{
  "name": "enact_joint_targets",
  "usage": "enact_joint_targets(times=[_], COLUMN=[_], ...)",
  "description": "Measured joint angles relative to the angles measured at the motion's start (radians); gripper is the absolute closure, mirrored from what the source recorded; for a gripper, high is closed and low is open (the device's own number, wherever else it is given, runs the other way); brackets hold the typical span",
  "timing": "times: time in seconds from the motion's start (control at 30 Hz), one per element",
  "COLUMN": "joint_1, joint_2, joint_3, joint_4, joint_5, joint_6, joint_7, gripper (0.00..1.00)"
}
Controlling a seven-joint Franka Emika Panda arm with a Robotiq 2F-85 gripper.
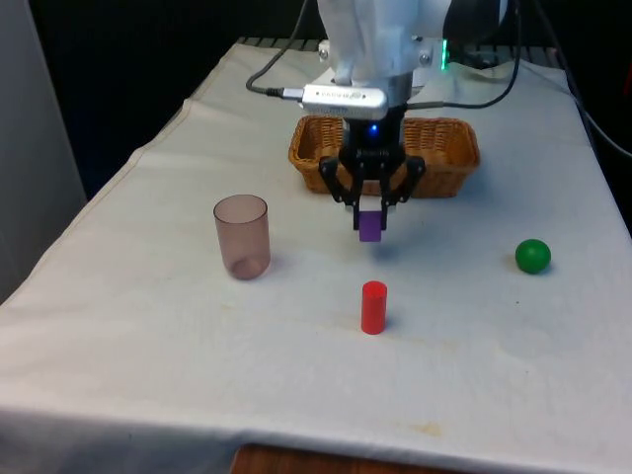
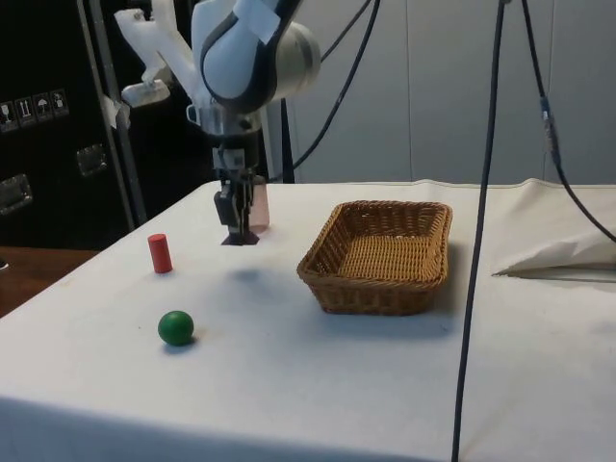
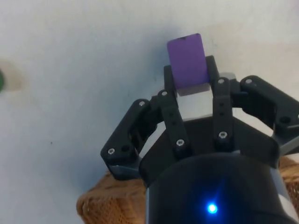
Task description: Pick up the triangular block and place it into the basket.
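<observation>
The pincer (image 1: 372,209) grips a purple block (image 1: 370,228) between its fingers and holds it clear of the bench (image 1: 148,336), just in front of the wicker basket (image 1: 449,148) that sits toward the far edge. The fingers cover the block's upper part, so its full shape is hard to make out; in the wrist view the block (image 3: 188,59) shows as a flat purple face. A red cylinder (image 1: 373,307) stands nearer the front edge, a brownish see-through cup (image 1: 242,236) toward the front view's left, and a green ball (image 1: 532,256) toward its right edge.
</observation>
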Motion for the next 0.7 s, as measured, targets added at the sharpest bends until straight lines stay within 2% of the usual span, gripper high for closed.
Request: enact_joint_targets(times=[0.27,0.57,0.7], joint_1=[0.002,0.002,0.002], joint_2=[-0.079,-0.159,-0.214], joint_3=[-0.004,-0.006,-0.007], joint_4=[-0.035,-0.070,-0.110], joint_5=[-0.008,-0.032,-0.039], joint_6=[-0.039,-0.079,-0.096], joint_7=[-0.024,-0.024,-0.024], gripper=[0.67,0.67,0.67])
